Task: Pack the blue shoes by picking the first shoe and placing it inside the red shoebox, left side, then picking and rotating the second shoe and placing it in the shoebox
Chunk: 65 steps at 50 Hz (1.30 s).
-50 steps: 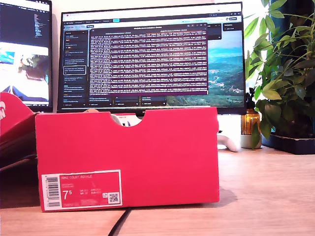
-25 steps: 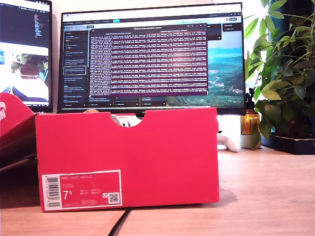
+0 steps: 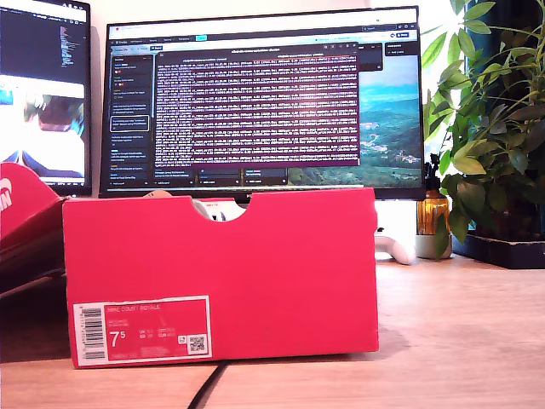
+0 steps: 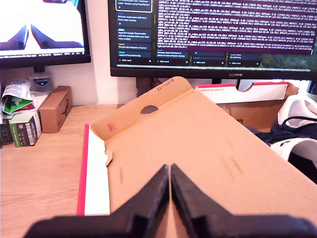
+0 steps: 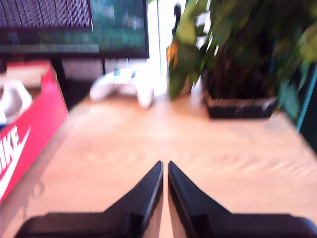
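Our desk, two lit screens and a plant

We see a light wooden desk (image 3: 460,332) against a pale wall, a wide monitor (image 3: 262,98) full of text at the centre, a second monitor (image 3: 44,94) at the exterior view's left, and a leafy potted plant (image 3: 494,128) at that view's right, with bright daylight between screen and leaves.

One red shoebox (image 3: 221,277), two monitors (image 3: 264,98), one plant (image 3: 494,128), one game controller (image 3: 393,247).
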### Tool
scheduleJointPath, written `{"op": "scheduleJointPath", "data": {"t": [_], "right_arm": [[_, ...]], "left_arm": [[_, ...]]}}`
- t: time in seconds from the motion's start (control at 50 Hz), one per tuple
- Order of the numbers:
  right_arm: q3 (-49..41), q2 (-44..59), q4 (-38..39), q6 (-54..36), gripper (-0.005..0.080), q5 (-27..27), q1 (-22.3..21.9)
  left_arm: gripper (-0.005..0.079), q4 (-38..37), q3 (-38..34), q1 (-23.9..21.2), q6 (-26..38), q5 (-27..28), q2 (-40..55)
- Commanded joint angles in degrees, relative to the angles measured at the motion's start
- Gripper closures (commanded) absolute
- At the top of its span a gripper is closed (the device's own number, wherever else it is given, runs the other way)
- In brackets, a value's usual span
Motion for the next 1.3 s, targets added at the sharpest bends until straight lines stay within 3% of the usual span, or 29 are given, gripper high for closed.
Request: {"op": "scheduleJointPath", "data": {"t": [0.0,0.28,0.44,0.72,0.94,1.28], "right_arm": [[-1.5,-1.4,-1.7,0.1,0.0765,0.0,0.3],[-2.0,-11.2,-12.7,0.1,0.0765,0.0,1.0],[-2.0,-11.1,-17.6,-1.4,0.0765,0.3,2.5],[-2.0,-11.1,-17.6,6.1,0.0765,-0.2,2.8],[-2.0,-11.1,-17.6,6.1,0.0765,-0.2,2.8],[-2.0,-11.1,-17.6,6.1,0.0765,-0.2,2.8]], "left_arm": [[0.0762,0.3,-1.8,0.2,0.5,0.2,-0.2],[0.0762,0.2,-1.8,0.2,0.5,1.4,-0.2],[0.0762,-0.6,-1.8,0.2,0.2,1.7,-0.2],[0.0762,-7.0,-1.8,-0.1,0.5,4.1,-4.2],[0.0762,-12.2,-1.8,-0.1,0.8,-2.0,-7.8],[0.0762,-13.7,-1.8,-0.1,0.4,-3.0,-7.8]]}}
